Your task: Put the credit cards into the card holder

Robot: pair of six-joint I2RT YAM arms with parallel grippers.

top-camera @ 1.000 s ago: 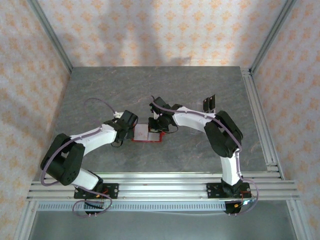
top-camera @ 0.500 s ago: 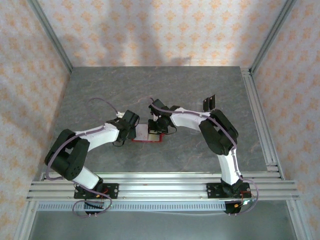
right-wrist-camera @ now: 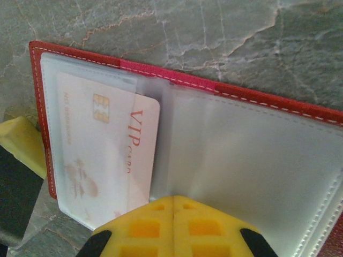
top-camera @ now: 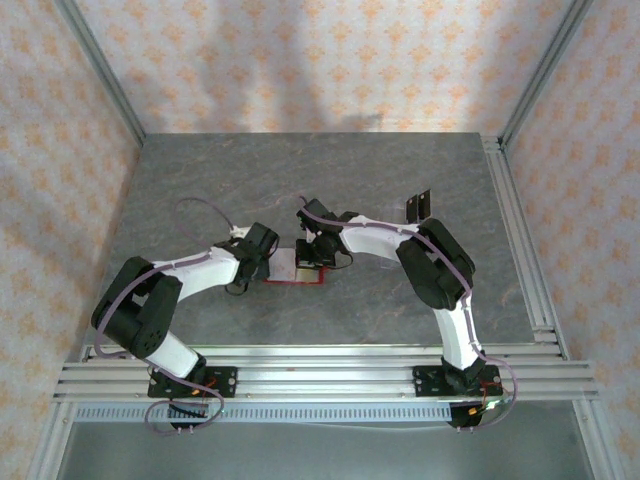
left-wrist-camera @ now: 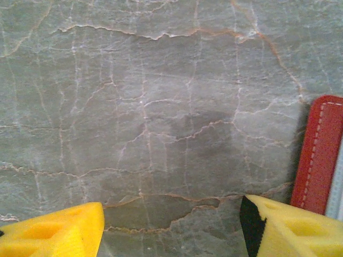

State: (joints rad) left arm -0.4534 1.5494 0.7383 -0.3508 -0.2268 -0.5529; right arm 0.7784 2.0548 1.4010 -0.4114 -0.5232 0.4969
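Note:
The red card holder (right-wrist-camera: pixel 241 92) lies open on the table, its clear sleeves facing up. A pale credit card (right-wrist-camera: pixel 107 144) with a chip and "VIP" lettering sits most of the way inside the left sleeve. My right gripper (right-wrist-camera: pixel 172 201) is shut, its yellow tips resting at the centre fold beside the card's lower corner. My left gripper (left-wrist-camera: pixel 171 225) is open over bare table, and its right fingertip (left-wrist-camera: pixel 289 227) lies against the card holder's (left-wrist-camera: pixel 321 155) red edge. From above, both grippers meet at the card holder (top-camera: pixel 300 279), the left gripper (top-camera: pixel 262 268) on its left and the right gripper (top-camera: pixel 313 258) over it.
A small dark upright object (top-camera: pixel 418 206), possibly more cards, stands at the back right of the grey marble table (top-camera: pixel 200 180). Aluminium rails (top-camera: pixel 520 240) border the right and near edges. Patterned walls enclose the table.
The right gripper has stayed in place over the holder. The left arm's elbow has drawn in while its gripper stays at the holder's left edge. The holder has not moved.

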